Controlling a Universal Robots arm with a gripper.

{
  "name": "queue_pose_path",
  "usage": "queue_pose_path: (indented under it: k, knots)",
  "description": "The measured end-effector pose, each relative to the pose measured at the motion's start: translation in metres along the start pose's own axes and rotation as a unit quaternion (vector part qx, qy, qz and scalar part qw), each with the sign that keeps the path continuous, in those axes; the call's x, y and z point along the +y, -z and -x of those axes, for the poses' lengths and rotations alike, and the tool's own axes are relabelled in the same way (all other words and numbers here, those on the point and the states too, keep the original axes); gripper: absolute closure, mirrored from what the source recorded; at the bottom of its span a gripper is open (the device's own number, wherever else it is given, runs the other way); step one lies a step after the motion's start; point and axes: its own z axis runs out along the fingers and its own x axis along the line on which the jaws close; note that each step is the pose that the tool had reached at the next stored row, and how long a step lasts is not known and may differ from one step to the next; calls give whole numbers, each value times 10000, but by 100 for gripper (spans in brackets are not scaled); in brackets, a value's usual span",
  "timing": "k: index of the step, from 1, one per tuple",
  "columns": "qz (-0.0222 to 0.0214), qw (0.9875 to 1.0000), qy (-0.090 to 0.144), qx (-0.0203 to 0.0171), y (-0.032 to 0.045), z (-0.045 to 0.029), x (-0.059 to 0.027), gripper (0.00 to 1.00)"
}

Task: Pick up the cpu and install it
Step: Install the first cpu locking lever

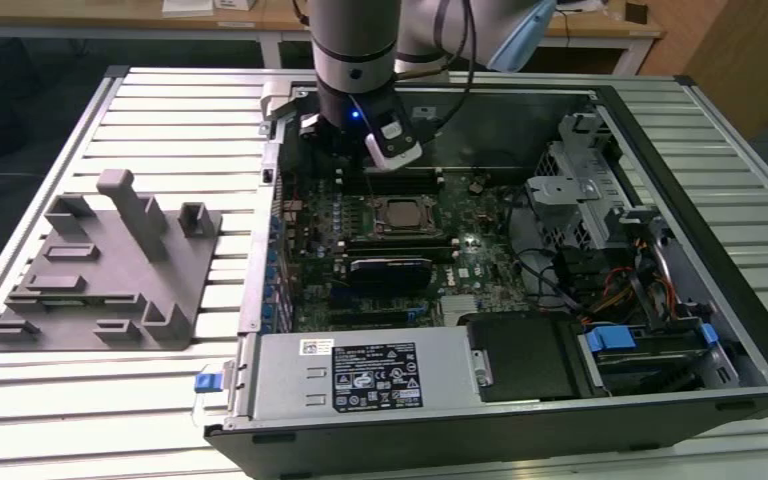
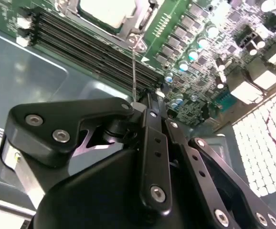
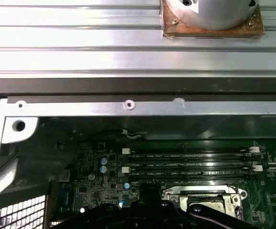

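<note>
In the exterior view, the arm is reaching down into an open computer case (image 1: 518, 440) lying on a slatted metal table (image 1: 157, 110). The gripper (image 1: 352, 152) is hanging over the memory slots (image 1: 391, 181). The cpu (image 1: 402, 213) is sitting in the motherboard socket just beside those slots, apart from the gripper. A grey fixture block (image 1: 97, 270) is standing on the table at the exterior view's left.

In the second wrist view, the gripper (image 2: 152, 157) is looming near the memory slots (image 2: 95, 52). The cpu (image 2: 110, 10) is showing its pale top, and a thin wire lever (image 2: 133, 71) is standing beside it.

In the first wrist view, the gripper (image 3: 143, 212) is hovering beside the socket (image 3: 174, 193). The pincer is shut.
</note>
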Motion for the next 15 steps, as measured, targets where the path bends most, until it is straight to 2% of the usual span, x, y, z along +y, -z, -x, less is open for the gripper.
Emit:
queue_pose_path:
  k: [9, 11, 15]
  knots:
    - [0, 10000, 1, 1, -5, 373, 8, 89]
    - [0, 10000, 0, 2, -6, 411, 9, 89]
    - [0, 10000, -1, 1, -6, 416, 9, 89]
